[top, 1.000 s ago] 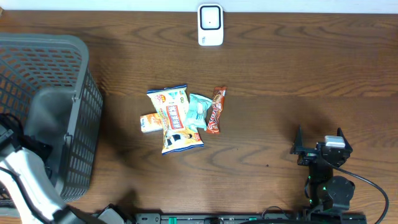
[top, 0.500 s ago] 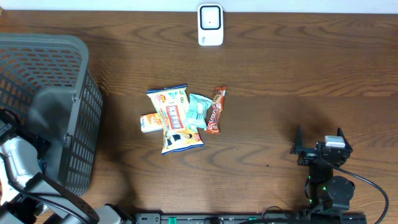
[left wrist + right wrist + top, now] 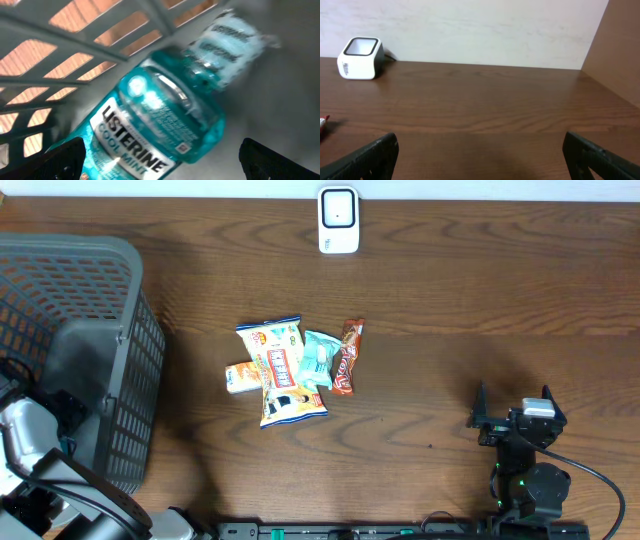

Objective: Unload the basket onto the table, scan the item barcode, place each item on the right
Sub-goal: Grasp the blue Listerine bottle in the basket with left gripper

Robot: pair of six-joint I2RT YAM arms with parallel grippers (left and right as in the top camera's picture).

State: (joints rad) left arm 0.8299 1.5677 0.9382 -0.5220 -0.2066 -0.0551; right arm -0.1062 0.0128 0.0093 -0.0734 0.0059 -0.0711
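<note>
Your left tool (image 3: 172, 159) is gaping at its widest and gripping nothing. It is pointing down into the grey basket (image 3: 120, 255) at the left end of the desk (image 3: 450, 300), where a teal mouthwash bottle (image 3: 155, 120) is lying on its side. The left arm is reaching in from the basket's near-left corner. I am judging that you are going for the bottle: it is sitting loose, while a pile of snack packs (image 3: 285, 370) is waiting mid-desk, well apart from the white scanner (image 3: 338, 220) at the far edge. Next you are probably needing to go down, close on the bottle and turn its barcode to the scanner. Your right tool (image 3: 482, 160) is idling fully open and empty, raised at the near right.
</note>
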